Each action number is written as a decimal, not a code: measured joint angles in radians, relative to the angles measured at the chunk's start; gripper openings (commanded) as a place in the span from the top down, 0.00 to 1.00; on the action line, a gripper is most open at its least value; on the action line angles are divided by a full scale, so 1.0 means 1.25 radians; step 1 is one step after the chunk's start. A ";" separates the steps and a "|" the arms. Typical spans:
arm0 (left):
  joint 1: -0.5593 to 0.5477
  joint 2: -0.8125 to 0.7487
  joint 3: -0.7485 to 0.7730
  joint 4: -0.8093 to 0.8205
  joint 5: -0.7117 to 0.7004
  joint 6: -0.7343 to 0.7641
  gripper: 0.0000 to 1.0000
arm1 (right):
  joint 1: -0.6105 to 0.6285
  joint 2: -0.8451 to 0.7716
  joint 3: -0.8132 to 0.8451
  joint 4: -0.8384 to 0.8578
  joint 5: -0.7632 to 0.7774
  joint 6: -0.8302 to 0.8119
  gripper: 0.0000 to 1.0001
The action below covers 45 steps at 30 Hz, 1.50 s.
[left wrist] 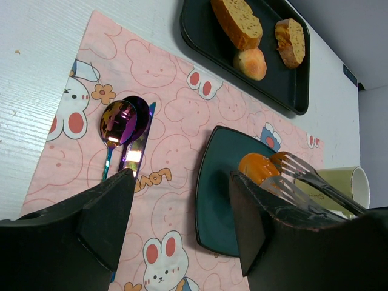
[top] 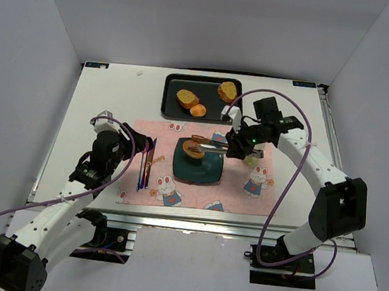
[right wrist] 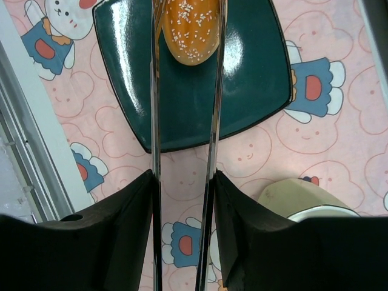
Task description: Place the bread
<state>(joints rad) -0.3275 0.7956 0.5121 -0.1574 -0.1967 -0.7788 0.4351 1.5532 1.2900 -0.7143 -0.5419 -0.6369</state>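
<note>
Fingers (right wrist: pixel 121 224) of your right gripper (right wrist: pixel 183 182) are clamped on the handle end of a pair of metal tongs (right wrist: pixel 154 121), squeezing the two arms close but not together. The arms run out to either side of a golden bun (right wrist: pixel 191 27) speckled with sesame and lie close against its flanks. The bun is over the far left part of the dark teal plate (right wrist: pixel 242 91). You cannot tell from any view whether it rests on the plate or hangs just above it.

Only the top view shows you the whole layout. The second bun (top: pixel 198 110) lies in the black tray (top: pixel 174 111) at the far side of the table, near two larger toasted pieces (top: pixel 187 98). The plate sits on the pink rabbit placemat (top: pixel 244 201) nearer the arms.

Your left wrist view adds the tongs' forked tips (left wrist: pixel 297 165) at the held bun. It also shows two iridescent spoons (left wrist: pixel 118 121) side by side on the placemat, left of the plate. The left gripper (left wrist: pixel 182 224) hangs above the mat with its fingers (left wrist: pixel 103 218) wide apart, holding nothing.

A pale cup (right wrist: pixel 303 200) stands just right of the plate, below your right gripper.
</note>
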 measured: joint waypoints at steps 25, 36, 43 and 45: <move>0.000 0.001 0.000 -0.015 -0.003 0.001 0.28 | -0.038 0.072 0.071 0.076 -0.016 0.183 0.60; 0.000 0.003 0.013 -0.015 -0.004 -0.027 0.28 | -0.157 0.376 0.345 0.136 -0.073 0.543 0.61; 0.000 0.030 0.031 -0.015 -0.005 -0.031 0.28 | -0.164 0.438 0.354 0.130 -0.114 0.654 0.58; 0.000 0.035 0.031 -0.015 -0.005 -0.034 0.29 | -0.172 0.442 0.361 0.131 -0.124 0.673 0.56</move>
<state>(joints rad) -0.3275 0.8398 0.5510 -0.1757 -0.2024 -0.8215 0.2207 2.1056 1.7416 -0.5503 -0.6968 0.2039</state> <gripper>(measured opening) 0.719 0.427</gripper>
